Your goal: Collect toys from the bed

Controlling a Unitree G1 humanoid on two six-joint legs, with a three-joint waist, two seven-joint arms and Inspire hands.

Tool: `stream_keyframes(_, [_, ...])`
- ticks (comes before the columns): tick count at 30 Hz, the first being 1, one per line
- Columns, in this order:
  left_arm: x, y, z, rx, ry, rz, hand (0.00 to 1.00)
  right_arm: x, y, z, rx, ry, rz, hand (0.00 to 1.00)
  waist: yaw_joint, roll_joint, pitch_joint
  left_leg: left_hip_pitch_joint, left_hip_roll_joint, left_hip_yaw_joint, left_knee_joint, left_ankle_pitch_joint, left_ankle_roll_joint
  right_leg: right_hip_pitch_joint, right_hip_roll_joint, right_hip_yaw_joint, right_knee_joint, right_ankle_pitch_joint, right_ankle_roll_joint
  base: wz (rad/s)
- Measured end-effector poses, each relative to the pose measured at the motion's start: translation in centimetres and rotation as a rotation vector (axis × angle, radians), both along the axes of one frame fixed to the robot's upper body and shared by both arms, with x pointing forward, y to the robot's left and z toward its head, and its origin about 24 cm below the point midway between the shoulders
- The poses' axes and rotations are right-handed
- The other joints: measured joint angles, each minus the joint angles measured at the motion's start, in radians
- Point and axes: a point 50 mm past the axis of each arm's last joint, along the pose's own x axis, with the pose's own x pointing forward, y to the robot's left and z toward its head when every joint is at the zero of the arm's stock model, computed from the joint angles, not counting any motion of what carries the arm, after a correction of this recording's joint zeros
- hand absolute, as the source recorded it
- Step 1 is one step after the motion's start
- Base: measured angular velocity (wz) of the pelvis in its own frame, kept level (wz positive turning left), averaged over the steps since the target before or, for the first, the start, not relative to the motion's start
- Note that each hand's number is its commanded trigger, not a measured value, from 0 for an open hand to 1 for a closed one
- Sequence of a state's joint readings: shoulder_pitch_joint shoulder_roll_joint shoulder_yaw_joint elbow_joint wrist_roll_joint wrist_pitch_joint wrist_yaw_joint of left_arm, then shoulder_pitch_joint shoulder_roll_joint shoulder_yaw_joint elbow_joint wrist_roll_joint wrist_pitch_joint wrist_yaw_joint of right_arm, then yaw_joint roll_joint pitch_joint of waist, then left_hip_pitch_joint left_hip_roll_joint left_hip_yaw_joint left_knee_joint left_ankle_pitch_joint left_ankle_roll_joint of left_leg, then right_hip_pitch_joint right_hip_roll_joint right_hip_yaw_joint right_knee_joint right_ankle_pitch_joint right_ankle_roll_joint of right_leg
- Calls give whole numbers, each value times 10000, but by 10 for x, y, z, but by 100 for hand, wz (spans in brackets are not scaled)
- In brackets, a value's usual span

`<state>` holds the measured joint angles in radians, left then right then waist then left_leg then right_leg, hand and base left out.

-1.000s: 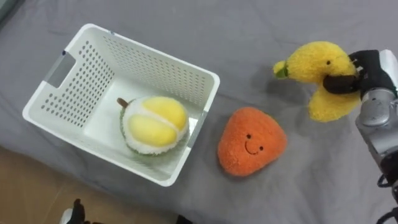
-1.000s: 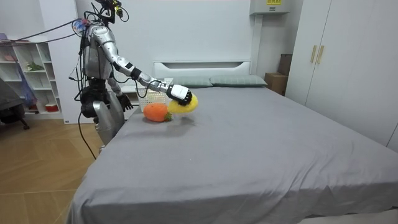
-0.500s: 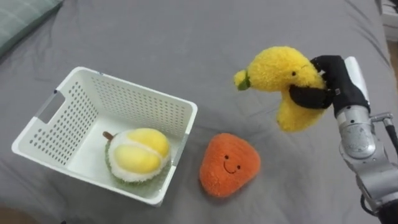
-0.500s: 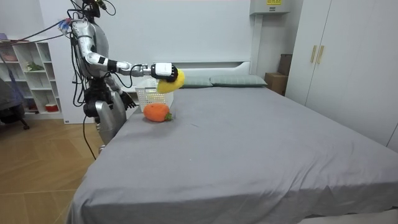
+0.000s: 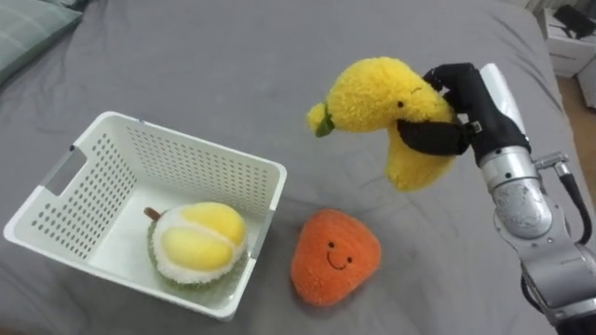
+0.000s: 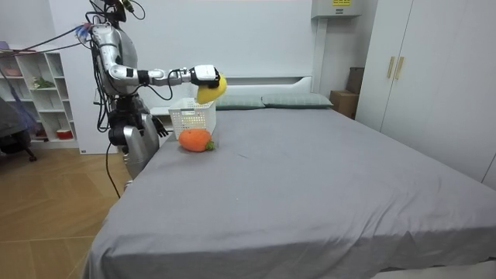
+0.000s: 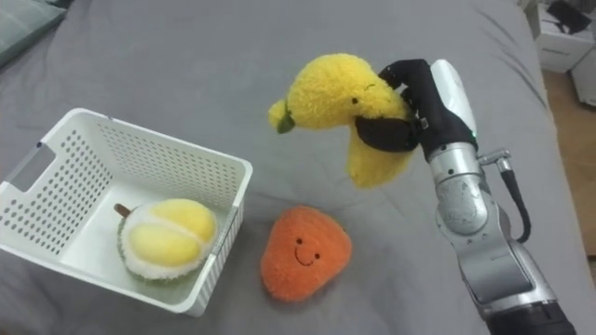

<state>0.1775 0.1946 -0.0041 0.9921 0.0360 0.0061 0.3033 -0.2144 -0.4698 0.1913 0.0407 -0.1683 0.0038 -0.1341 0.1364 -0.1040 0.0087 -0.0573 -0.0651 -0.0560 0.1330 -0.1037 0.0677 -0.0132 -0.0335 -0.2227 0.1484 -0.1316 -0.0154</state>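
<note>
Grey bed [image 5: 186, 56] lay beneath us; our right hand [image 5: 470, 107] was clamped round the yellow plush toy [image 5: 372, 93], held clear above the bedding; the white basket [image 5: 200, 147] (durian plush [image 5: 197, 242] inside) sat to the hand's left and lower, beyond the orange plush [image 5: 335, 270]; we judged a leftward carry was needed.

The yellow plush toy [image 5: 377, 98] hides the palm of the right robot hand [image 5: 468, 107], and dark fingers cut across the toy's middle. The durian toy [image 5: 197, 244] loses its underside behind the white basket [image 5: 186, 154]. The basket's left corner is clipped in the right eye view. The left robot hand [image 6: 159, 128] is a speck at the waist, too small to read.
</note>
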Motion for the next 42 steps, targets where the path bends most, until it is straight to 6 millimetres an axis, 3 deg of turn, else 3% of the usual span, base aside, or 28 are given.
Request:
stream_keyframes(6, [6,0,1,100,-29,-228,0,-4,18,18,-16,-737,677,100,124,-19,7,89,9,35,-12,-105,37,49,6,11,17,-17,14,-1])
stream_keyframes(11, [14,-2,1,42,-129,-245,0,-3,23,17,21,-517,907,100,373,-60,31,300,25,63,-35,-186,61,215,9,33,15,-17,19,-7])
stream_keyframes(20, [16,-2,1,151,71,-381,0,12,47,41,-679,-1056,1563,100,487,-66,26,343,20,-17,13,-218,70,328,7,-55,16,-18,22,3])
stream_keyframes(35, [20,-8,0,447,716,-1033,0,13,88,29,-1022,-448,2021,100,1271,-105,0,276,-19,-340,49,-210,63,380,-13,-409,17,-20,26,6])
stream_keyframes(42, [20,-8,0,526,672,-1012,0,6,121,19,-982,115,3403,100,1549,21,93,306,-52,-544,46,-208,57,480,-40,-550,7,-22,29,7])
